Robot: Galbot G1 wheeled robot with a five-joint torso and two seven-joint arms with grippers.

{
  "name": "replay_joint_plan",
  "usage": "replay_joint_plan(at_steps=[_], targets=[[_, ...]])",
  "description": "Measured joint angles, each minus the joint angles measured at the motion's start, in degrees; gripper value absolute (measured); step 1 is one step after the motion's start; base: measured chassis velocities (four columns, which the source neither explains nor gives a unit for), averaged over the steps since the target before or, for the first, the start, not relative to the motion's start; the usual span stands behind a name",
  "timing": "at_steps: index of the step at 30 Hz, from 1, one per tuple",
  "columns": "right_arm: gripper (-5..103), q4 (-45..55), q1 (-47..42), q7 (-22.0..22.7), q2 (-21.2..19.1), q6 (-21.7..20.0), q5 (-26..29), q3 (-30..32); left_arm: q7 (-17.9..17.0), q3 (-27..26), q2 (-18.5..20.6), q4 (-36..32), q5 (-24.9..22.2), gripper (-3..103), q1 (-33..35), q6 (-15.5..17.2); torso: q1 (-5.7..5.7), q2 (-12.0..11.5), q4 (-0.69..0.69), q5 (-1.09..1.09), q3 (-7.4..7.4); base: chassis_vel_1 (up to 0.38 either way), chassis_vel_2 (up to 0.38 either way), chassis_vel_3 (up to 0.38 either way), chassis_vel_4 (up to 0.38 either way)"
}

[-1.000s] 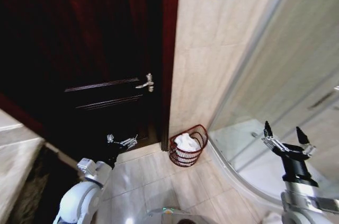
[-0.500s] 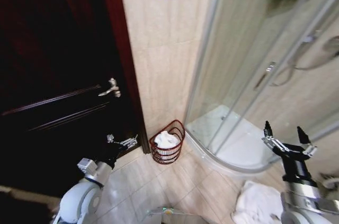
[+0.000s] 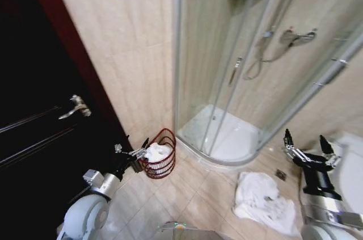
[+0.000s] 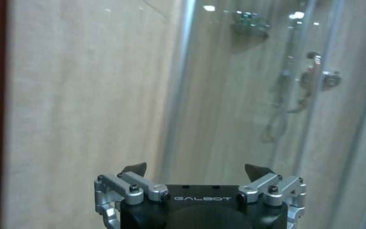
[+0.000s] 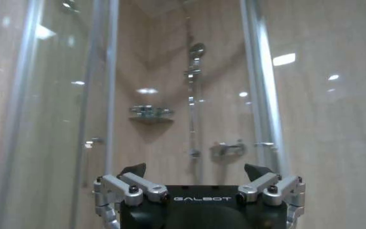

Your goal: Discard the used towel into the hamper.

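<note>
Head looks down; wrists face shower enclosure [image 3: 238, 81].

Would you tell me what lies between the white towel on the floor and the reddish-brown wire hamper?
Bare beige floor tiles, in the head view.

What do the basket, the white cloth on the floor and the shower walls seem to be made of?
The basket looks like thin metal wire with a dark red coating: open bars, cloth showing through. The white cloth on the floor seems to be soft terry towel: crumpled, matte folds. The shower walls appear to be clear glass in shiny metal frames: you see the fittings behind them.
</note>
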Motion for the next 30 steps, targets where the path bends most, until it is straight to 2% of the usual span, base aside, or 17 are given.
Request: replay_joint_plan(at_steps=[6, 16, 22, 30], targets=[[100, 0.21, -0.27, 0.22, 0.42, 0.33, -0.73, 0.16, 0.00, 0.00, 0.00, 0.00, 0.00, 100, 0.00, 0.00, 0.00, 0.00, -0.01, 0.01, 0.00, -0.136, -0.131, -0.123, -0.126], [100, 0.53, -0.83, 0.60, 1.80, 3.45, -1.59, 0.09, 0.00, 0.00, 0.00, 0.00, 0.00, 100, 0.00, 0.00, 0.00, -0.01, -0.02, 0.02, 0.00, -0.111, -0.111, -0.119, -0.116], [100, -0.20, -0.08, 0.82, 2.04, 5.42, -1.55, -0.01, 0.00, 0.00, 0.00, 0.00, 0.00, 100, 0.01, 0.00, 0.00, -0.01, 0.02, 0.00, 0.00, -0.018, -0.026, -0.019, -0.007], [100, -0.34, 0.54, 0.76, 1.85, 5.73, -1.40, 0.21, 0.00, -0.01, 0.00, 0.00, 0.00, 100, 0.01, 0.00, 0.00, -0.01, 0.00, 0.01, 0.00, 0.000, 0.000, 0.000, 0.000]])
